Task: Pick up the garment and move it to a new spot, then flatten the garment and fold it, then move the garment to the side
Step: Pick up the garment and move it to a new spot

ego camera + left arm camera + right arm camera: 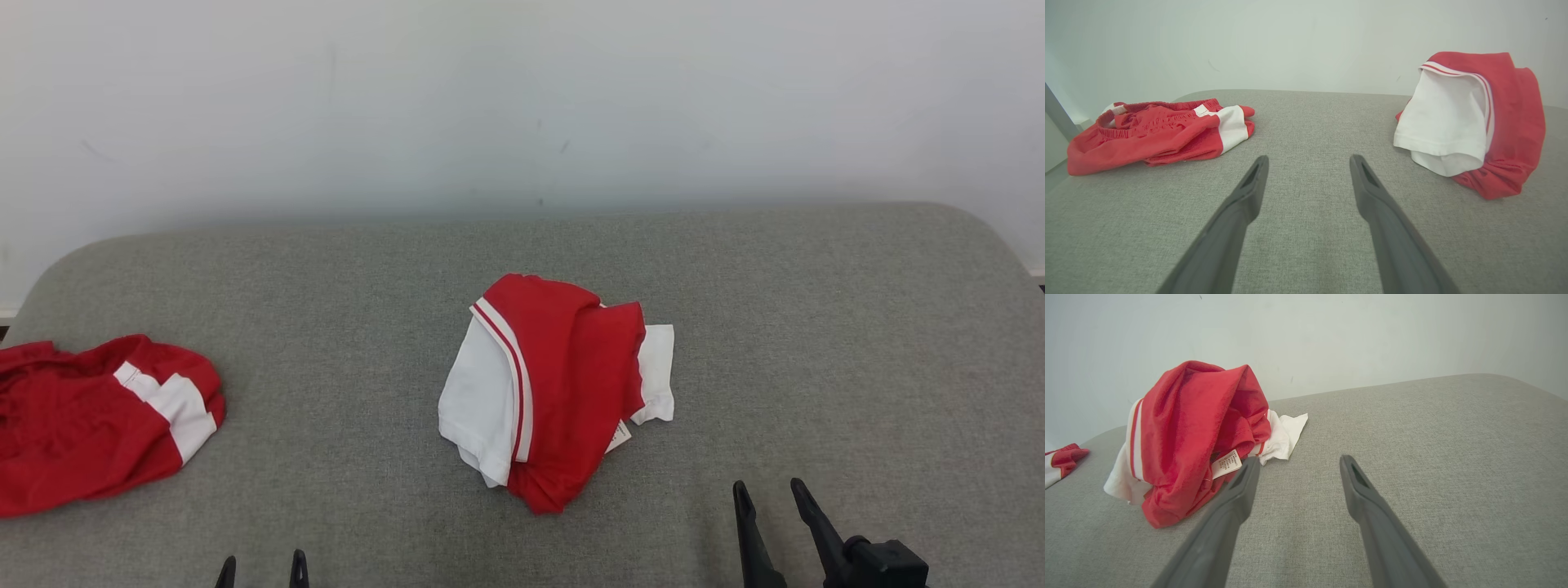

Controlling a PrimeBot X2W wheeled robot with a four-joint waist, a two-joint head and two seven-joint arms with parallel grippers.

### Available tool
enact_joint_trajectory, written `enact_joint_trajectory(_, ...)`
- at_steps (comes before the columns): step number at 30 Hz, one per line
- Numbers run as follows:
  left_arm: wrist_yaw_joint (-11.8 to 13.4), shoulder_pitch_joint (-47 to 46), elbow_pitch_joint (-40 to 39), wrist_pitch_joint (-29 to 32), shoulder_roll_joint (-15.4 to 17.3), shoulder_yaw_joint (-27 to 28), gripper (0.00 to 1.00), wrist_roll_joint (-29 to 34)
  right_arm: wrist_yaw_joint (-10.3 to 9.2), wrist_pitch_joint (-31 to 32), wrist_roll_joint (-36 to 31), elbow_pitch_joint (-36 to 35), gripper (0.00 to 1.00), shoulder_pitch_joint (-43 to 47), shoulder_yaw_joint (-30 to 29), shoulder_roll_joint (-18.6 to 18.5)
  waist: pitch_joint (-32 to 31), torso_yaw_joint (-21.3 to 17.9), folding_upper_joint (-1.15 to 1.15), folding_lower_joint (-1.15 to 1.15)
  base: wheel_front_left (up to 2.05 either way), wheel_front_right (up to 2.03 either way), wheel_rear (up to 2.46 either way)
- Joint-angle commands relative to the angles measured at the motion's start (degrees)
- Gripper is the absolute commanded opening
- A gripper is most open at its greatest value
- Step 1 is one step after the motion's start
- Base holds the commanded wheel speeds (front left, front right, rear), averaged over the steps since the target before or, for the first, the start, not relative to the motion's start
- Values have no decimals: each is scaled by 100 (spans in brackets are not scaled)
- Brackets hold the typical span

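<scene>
Head view: crumpled red-and-white cloth garment [555, 392], judged the task's own, heaped near the middle of the grey fabric-covered tabletop [816, 327], slightly toward the near edge. Second red-and-white garment with an elastic waistband [90, 425] lying at the left edge, well apart. Left gripper [264, 562] at the near edge, left of centre. Right gripper [767, 487] at the near edge, right of the heap. Both released, fingers spread wide, nothing held, clear of all cloth. Left wrist view: left gripper [1308, 159] aimed at bare tabletop between the two garments. Right wrist view: right gripper [1298, 460] low over the tabletop, one fingertip lined up with the white care label [1227, 463] on the heap's near right side. Judged hazards: pinching only the label or a single loose layer, causing the heap to unroll and drag; closing too low, snagging the tabletop covering; setting down too near the left edge, mingling both garments. Count: two garments, two grippers, one label, one tabletop.
</scene>
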Motion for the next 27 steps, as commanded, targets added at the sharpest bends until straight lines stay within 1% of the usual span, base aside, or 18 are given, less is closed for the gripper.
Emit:
enact_joint_trajectory(1,12,-21,7,-19,-12,4,100,32,-12,-17,-31,2,100,33,-1,0,2,-2,0,0,0,0,0)
enact_joint_trajectory(10,-34,-73,105,-19,-15,-56,100,-71,-12,-25,63,45,100,-29,55,24,0,-26,0,0,0,0,0)
enact_joint_trajectory(27,39,-122,104,-20,-16,-138,100,-118,-12,-42,222,90,100,-79,143,28,9,-12,0,0,0,0,0)
